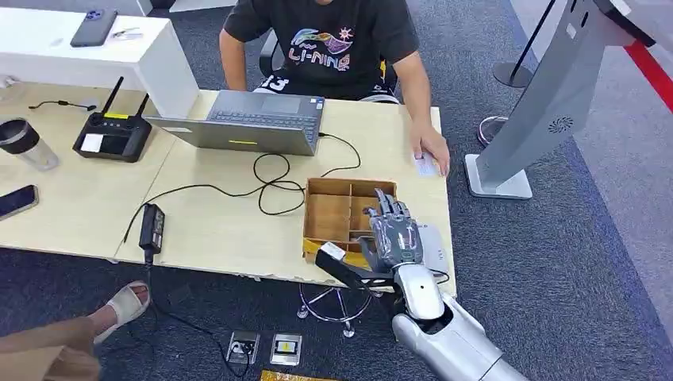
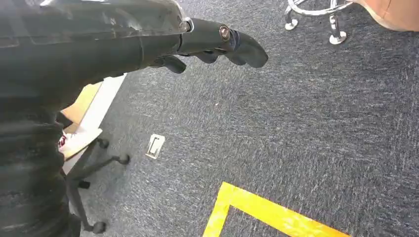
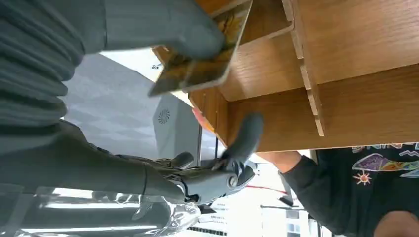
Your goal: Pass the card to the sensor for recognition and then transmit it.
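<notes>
My right hand (image 1: 393,230) hovers over the near right part of a wooden divided box (image 1: 333,208) on the table. In the right wrist view its thumb (image 3: 163,29) presses a yellow patterned card (image 3: 197,69) from above, and the card is tilted up over the box's compartments (image 3: 346,59). The darker fingers (image 3: 237,148) are spread below the card. A flat white-grey device (image 1: 432,242) lies on the table just right of the hand. My left hand (image 2: 222,42) hangs above the blue carpet with its fingers loosely bent and nothing in it.
A person sits across the table with one hand (image 1: 431,151) on a white card (image 1: 425,167). A laptop (image 1: 246,119), looped black cable (image 1: 270,186), power adapter (image 1: 152,226) and remote controller (image 1: 113,135) lie left of the box. A grey kiosk stand (image 1: 548,103) rises at the right.
</notes>
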Tool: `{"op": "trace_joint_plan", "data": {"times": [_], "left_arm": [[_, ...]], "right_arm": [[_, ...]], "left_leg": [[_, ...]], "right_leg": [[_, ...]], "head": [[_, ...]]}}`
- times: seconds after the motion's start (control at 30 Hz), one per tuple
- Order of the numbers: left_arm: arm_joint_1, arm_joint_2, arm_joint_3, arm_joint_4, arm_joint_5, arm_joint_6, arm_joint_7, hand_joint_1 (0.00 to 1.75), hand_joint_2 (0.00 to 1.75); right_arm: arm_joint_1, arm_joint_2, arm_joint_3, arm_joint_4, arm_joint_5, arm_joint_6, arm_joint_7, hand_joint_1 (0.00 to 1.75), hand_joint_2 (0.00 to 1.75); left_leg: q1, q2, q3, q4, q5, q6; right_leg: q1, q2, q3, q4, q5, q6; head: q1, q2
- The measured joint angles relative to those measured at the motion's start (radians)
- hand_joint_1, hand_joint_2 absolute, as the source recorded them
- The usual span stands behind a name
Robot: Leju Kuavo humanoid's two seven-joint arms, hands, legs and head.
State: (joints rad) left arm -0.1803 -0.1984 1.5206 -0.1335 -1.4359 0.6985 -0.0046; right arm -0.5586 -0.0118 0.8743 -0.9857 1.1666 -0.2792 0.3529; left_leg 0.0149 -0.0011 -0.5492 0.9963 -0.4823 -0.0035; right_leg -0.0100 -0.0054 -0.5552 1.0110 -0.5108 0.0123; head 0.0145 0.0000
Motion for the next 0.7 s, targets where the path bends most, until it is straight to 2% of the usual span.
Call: {"op": "trace_joint_plan", "data": {"times": [0.1,0.23,0.27,0.4,0.7], "left_arm": [[0.000,0.000,0.000,0.000,0.000,0.000,0.000,0.00,1.75],[0.000,0.000,0.000,0.000,-0.002,0.000,-0.002,0.00,1.75],[0.000,0.000,0.000,0.000,-0.003,0.000,-0.003,0.00,1.75],[0.000,0.000,0.000,0.000,-0.010,0.000,-0.023,0.00,1.75],[0.001,0.000,0.000,0.000,-0.020,0.000,-0.037,0.00,1.75]], "right_arm": [[0.000,0.002,0.000,0.008,0.000,-0.001,0.000,1.62,1.75],[0.000,0.002,0.000,0.010,0.000,-0.003,0.003,1.57,1.75],[0.001,0.002,0.000,0.010,0.000,-0.003,0.005,1.62,1.75],[0.006,-0.002,0.000,0.010,0.000,-0.003,0.019,1.55,1.75],[0.021,-0.013,-0.002,0.009,0.003,-0.005,0.038,1.57,1.75]], "left_leg": [[0.000,0.000,0.000,0.000,0.000,0.000],[0.000,0.000,0.000,0.000,0.000,0.000],[0.000,0.000,0.000,0.000,0.000,0.000],[0.000,0.000,0.000,0.000,0.000,0.000],[0.000,0.000,0.001,0.000,0.000,0.000]], "right_leg": [[0.000,0.000,0.000,0.000,0.000,0.000],[0.000,0.000,0.000,0.000,0.000,0.000],[0.000,0.000,0.000,0.000,0.000,0.000],[0.000,0.000,0.000,0.000,0.000,0.000],[0.000,0.001,0.000,0.000,0.000,0.000]], "head": [[0.000,0.000],[0.000,0.000],[0.000,0.000],[0.000,0.000],[0.000,0.000]]}}
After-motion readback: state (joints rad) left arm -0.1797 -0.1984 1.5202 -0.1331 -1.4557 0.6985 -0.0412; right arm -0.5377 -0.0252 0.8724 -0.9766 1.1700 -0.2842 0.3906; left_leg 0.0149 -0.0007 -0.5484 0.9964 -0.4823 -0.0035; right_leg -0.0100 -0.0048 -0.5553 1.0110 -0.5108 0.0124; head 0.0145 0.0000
